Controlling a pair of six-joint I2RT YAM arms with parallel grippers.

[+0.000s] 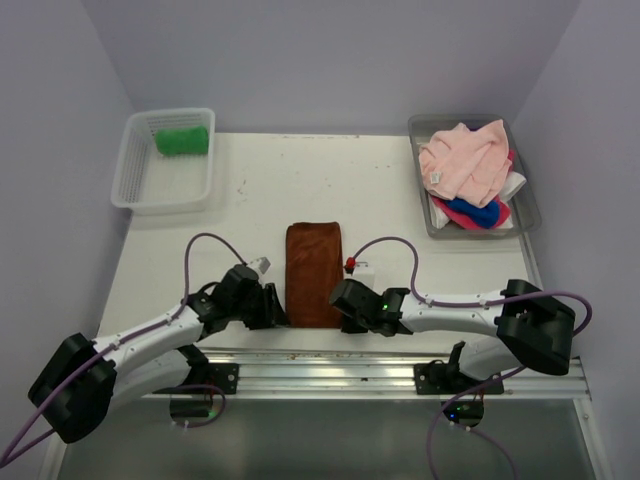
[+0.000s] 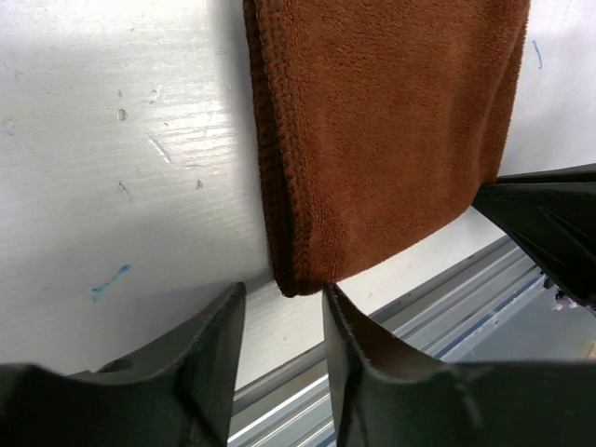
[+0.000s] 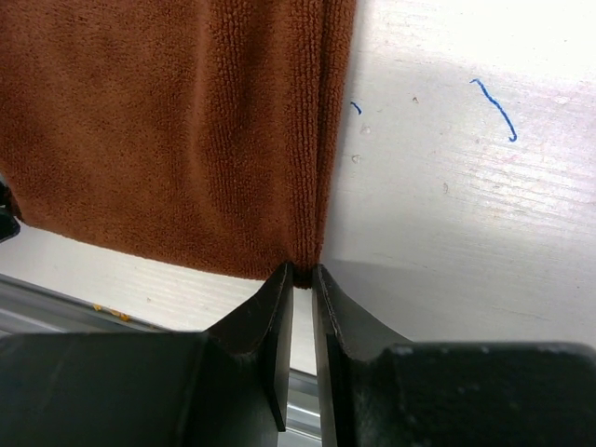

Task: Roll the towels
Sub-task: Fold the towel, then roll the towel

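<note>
Where lilac walls (image 1: 330, 60) enclose the scuffed table (image 1: 300, 180), a towel (image 1: 313, 275) lies.

Pale lilac walls (image 1: 330, 60), scuffed white table (image 1: 380, 190), aluminium rail (image 1: 330, 365) along near edge

A folded rust-brown terry-cloth towel (image 3: 168, 121) lies flat on the scuffed white table top (image 3: 466, 205), its doubled edge running down its right side. The right gripper (image 3: 303, 272) has its two black fingers drawn almost together on the towel's near right corner (only a thin slit shows between them). Right of the towel are blue pen strokes (image 3: 494, 107). Below its near edge runs a grey metal rail (image 3: 56, 307).
</note>
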